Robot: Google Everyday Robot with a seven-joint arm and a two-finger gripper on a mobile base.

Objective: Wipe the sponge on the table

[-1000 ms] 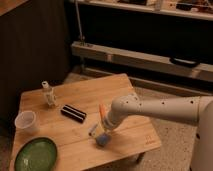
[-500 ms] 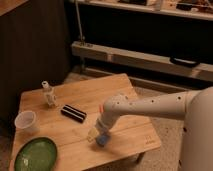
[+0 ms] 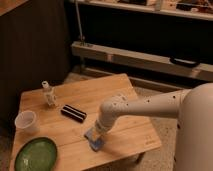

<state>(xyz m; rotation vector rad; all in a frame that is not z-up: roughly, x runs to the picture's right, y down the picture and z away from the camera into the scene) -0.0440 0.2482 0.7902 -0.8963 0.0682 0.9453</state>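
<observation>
Table held 1 sponge (likely soft, light; pinch side edges); my gripper sat over it, hold untellable.

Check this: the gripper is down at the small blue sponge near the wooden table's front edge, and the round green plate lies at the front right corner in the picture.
The corner is wrong. The camera view shows the round green plate at the front left corner of the light wooden table. The gripper is indeed down at the small flat blue sponge near the front edge.

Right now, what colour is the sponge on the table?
The sponge is blue, seen in the camera view; the gripper is right above it.
</observation>
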